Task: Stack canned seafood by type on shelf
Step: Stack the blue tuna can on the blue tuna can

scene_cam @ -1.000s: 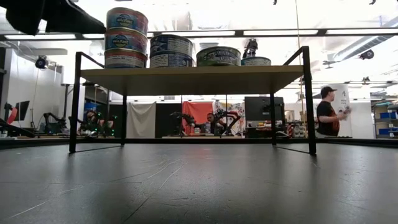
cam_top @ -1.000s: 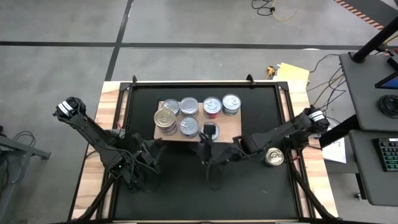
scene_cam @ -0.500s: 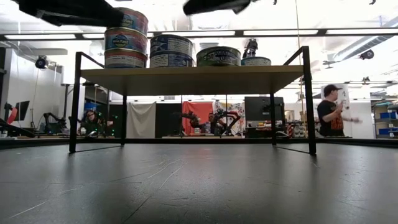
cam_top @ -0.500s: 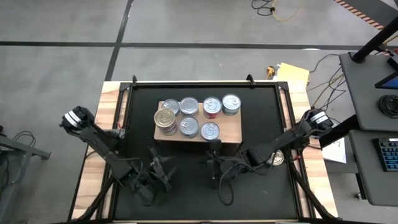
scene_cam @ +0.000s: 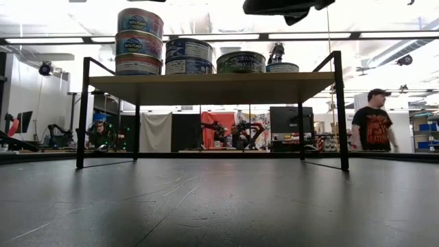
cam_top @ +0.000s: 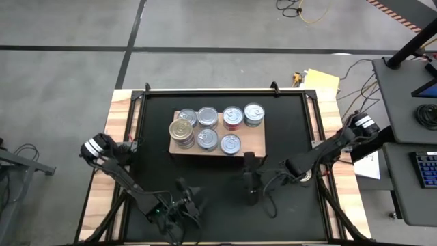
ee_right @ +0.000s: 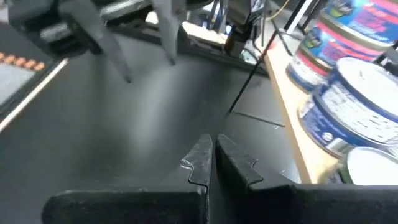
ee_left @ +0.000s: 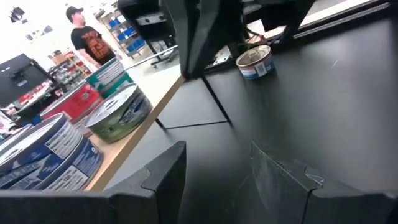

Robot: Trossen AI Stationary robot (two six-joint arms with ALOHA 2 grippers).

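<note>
The shelf (cam_top: 252, 141) is a low light-wood board on black legs at the mat's far middle. Several tins of canned seafood (cam_top: 207, 117) stand on it, with a gold-lidded stack (cam_top: 181, 130) at its left end. One more tin (ee_left: 255, 62) stands on the mat at the right, partly under my right arm. My left gripper (cam_top: 194, 201) hovers open over the near mat, pointing toward the right edge, with nothing between its fingers (ee_left: 165, 177). My right gripper (cam_top: 247, 181) hovers shut in front of the shelf, pointing left (ee_right: 212, 158).
The black mat (cam_top: 287, 212) lies bare between the shelf and the near edge, where both grippers face each other. The low view shows open space under the shelf board (scene_cam: 212, 88). A person (scene_cam: 374, 127) stands in the room behind the table.
Both grippers have drawn back from the shelf toward the table's near edge. My right gripper, still shut, has sunk and moved off the shelf's near side, uncovering a tin there. My left gripper has gone toward the near edge and to the right, its gap unchanged.
</note>
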